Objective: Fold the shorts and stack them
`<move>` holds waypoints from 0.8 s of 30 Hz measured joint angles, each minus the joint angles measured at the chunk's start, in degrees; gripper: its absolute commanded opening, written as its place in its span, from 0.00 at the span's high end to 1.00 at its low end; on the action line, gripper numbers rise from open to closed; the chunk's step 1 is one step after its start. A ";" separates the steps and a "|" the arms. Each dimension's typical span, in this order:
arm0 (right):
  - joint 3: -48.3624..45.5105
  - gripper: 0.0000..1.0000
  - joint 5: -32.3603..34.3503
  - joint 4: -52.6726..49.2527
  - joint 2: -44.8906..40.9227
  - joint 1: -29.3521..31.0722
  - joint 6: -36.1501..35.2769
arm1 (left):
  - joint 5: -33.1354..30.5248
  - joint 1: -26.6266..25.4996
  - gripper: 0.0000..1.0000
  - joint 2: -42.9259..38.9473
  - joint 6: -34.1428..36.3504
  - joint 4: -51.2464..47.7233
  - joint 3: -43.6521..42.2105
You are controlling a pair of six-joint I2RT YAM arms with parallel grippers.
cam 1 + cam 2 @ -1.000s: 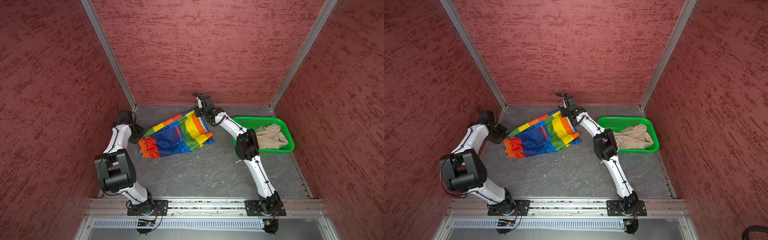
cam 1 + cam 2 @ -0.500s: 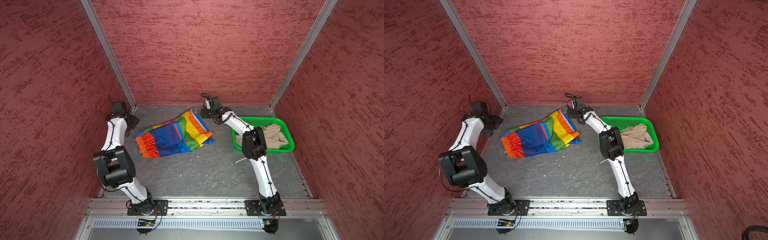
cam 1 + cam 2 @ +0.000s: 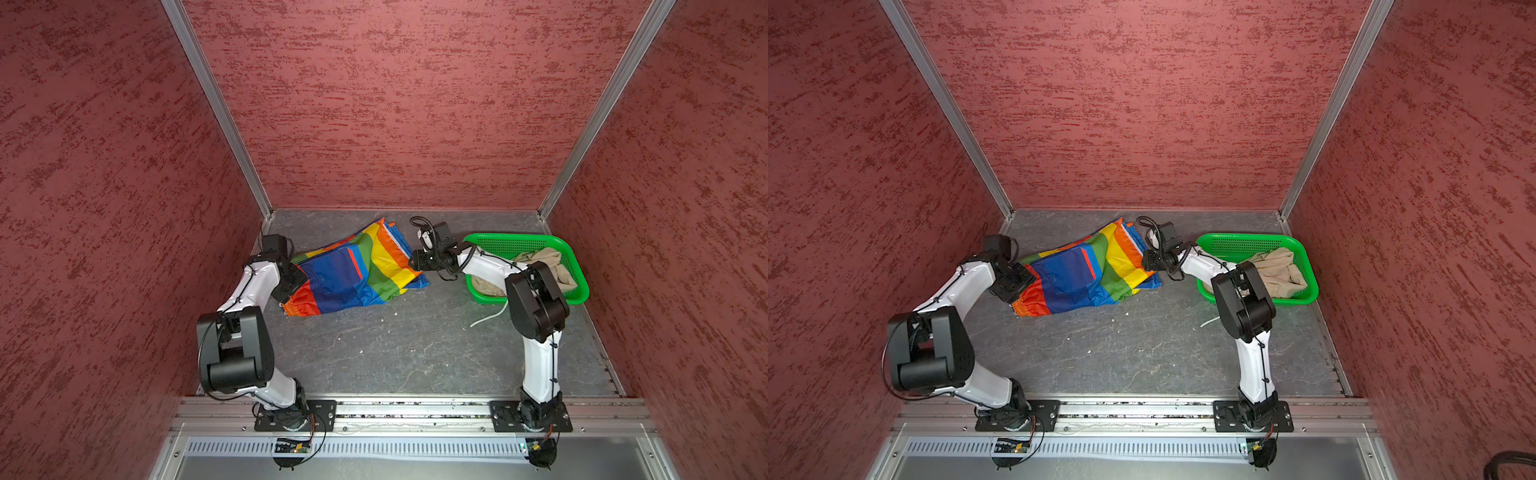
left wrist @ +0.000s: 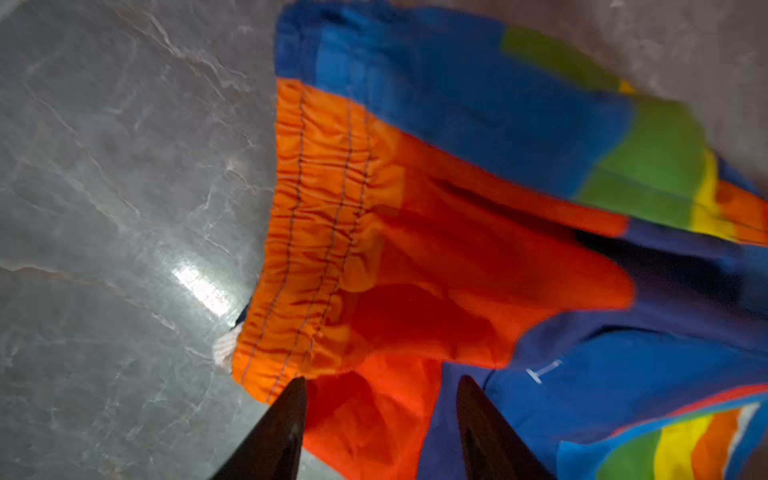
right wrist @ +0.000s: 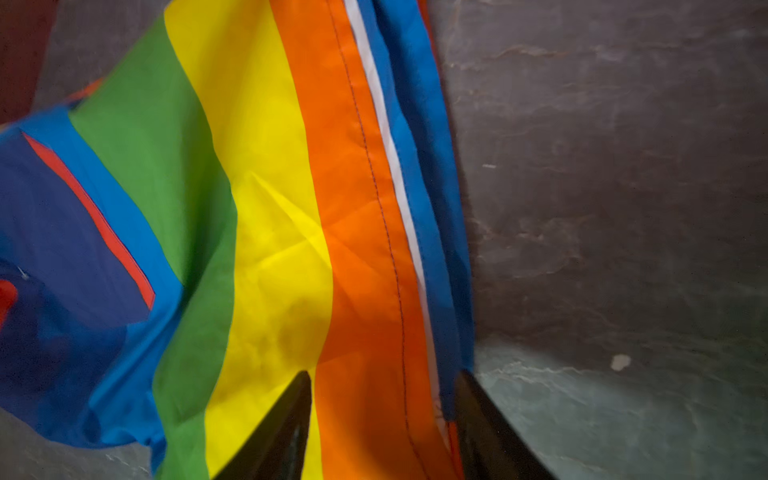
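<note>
Left arm (image 3: 253, 282), right arm (image 3: 482, 264): white links (image 3: 537, 365), black joints (image 3: 237, 349), exposed black cables (image 3: 420, 218); black screwed base plates (image 3: 326, 415) on rail (image 3: 415, 409).

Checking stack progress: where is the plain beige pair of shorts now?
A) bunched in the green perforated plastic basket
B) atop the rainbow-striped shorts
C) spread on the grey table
A: the plain beige shorts lie bunched inside the green perforated plastic basket, apart from the rainbow-striped shorts.
</note>
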 measured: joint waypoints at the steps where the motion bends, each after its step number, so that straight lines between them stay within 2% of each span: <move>1: -0.83 0.85 -0.24 0.57 0.00 0.00 -0.04 | 0.26 0.11 0.43 1.09 -0.02 0.63 0.07; 3: -2.67 1.00 -0.52 1.88 -0.04 0.17 0.50 | 0.85 0.61 0.43 2.86 -0.07 1.53 0.26; 8: -11.28 1.00 0.00 4.02 -4.09 0.28 1.01 | 1.95 2.73 0.45 7.06 -0.04 2.56 2.91; 14: -25.81 1.00 2.38 6.47 -19.96 0.37 2.32 | 3.21 4.68 0.53 11.93 0.48 2.51 7.26; 17: -31.61 1.00 2.89 7.56 -26.38 0.37 3.91 | 3.48 4.42 0.60 12.63 0.87 2.10 8.61; 21: -38.38 1.00 2.64 8.57 -28.55 1.38 7.02 | 3.45 3.69 0.60 13.51 1.33 1.31 10.10; 24: -42.82 0.85 2.19 8.20 -28.63 3.52 9.29 | 3.39 2.91 0.61 14.16 1.53 0.79 10.84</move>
